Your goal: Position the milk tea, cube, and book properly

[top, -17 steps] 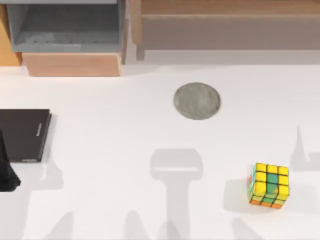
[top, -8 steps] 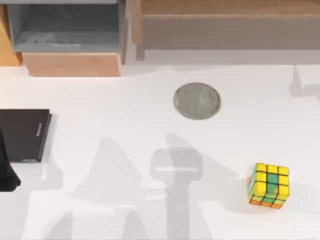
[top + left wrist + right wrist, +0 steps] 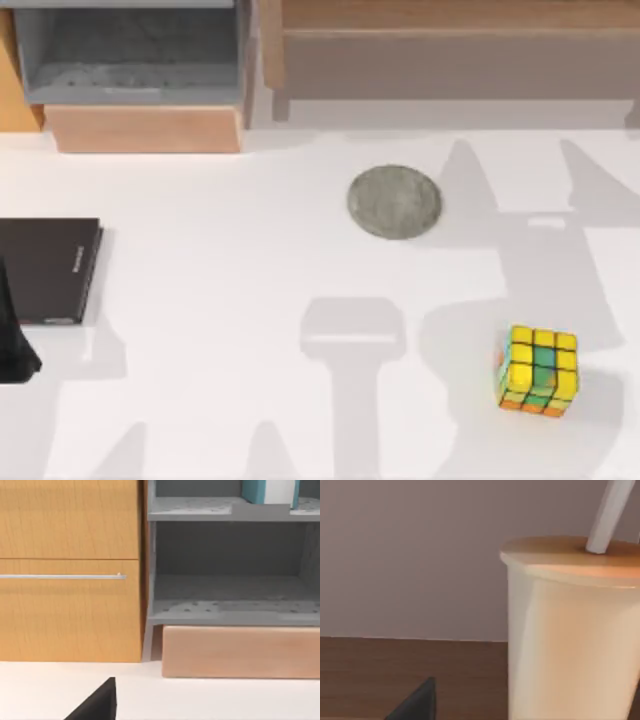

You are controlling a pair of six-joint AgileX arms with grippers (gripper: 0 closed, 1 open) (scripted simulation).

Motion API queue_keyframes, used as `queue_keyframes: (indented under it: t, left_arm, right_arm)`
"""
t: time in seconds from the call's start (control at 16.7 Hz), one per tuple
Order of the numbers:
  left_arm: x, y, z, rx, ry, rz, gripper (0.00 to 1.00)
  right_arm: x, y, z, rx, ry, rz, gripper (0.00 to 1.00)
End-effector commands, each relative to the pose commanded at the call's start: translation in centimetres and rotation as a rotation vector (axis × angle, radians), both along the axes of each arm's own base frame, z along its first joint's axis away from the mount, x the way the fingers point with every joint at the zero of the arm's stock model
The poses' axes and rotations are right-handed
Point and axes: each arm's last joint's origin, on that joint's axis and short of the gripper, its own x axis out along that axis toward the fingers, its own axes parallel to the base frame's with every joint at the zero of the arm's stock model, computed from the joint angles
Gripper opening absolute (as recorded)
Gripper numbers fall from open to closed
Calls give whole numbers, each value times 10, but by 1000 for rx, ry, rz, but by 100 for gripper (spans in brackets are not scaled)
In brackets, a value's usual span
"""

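While lettering on slab (image 3: pixel 48 270) stays unreadable | cube (image 3: pixel 539 371) front-right

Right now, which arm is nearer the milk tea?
Right. Its wrist view has the milk tea close ahead. The left arm is parked at the table's left edge by the black slab.

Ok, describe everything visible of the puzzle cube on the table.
The cube is a small 3x3 puzzle cube with black grid lines. Its top face is mostly yellow with green squares down the middle, and an orange and green row shows along its near side. It looks like glossy plastic. It sits flat on the white table near the right front, slightly turned, inside a grey shadow. Nothing touches it but the table; the grey disc lies well apart.
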Motion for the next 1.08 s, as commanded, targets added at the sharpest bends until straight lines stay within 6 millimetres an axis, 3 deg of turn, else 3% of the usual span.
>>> queue_keyframes:
  t: [0.18, 0.6, 1.08]
  left_arm:
    - [0, 0, 0, 0, 0, 0, 100]
    - [0, 0, 0, 0, 0, 0, 100]
    - [0, 0, 0, 0, 0, 0, 100]
  right_arm:
    - [11, -10, -19, 19, 38, -14, 100]
    - [14, -9, -22, 21, 44, -12, 100]
    - [78, -13, -20, 20, 39, -15, 100]
